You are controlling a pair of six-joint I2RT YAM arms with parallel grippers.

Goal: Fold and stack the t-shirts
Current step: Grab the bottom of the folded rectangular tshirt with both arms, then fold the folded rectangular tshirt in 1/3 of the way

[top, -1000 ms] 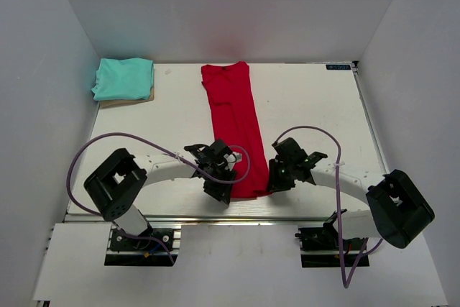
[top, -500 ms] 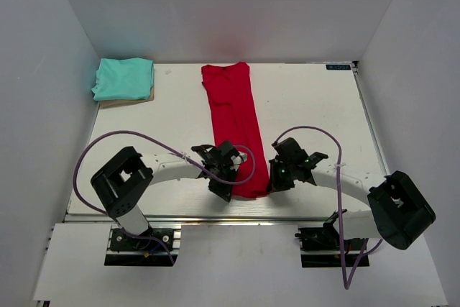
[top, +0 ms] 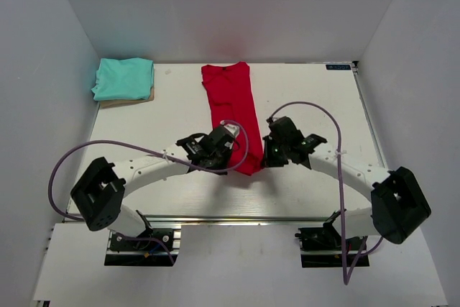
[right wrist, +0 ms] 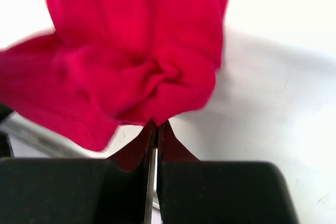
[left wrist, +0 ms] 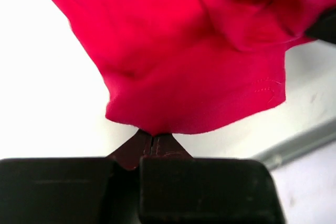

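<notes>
Red t-shirt [top: 231, 98] — strip along counter [top: 309, 98] middle, near hem lifted. Left claw [left wrist: 152, 137], right claw [right wrist: 156, 127]: each pinched shut on a hem corner. Step: halving fold. Next: carry both corners evenly toward far edge. Teal t-shirt [top: 123, 78] — folded, far-left corner.

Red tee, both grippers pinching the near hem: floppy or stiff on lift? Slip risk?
Likely very floppy: the red t-shirt bunches and sags between the left gripper and right gripper. Probably light, since fingertip pinches hold it. Slip seems possible: each grip has only a small tuck of cloth.
</notes>
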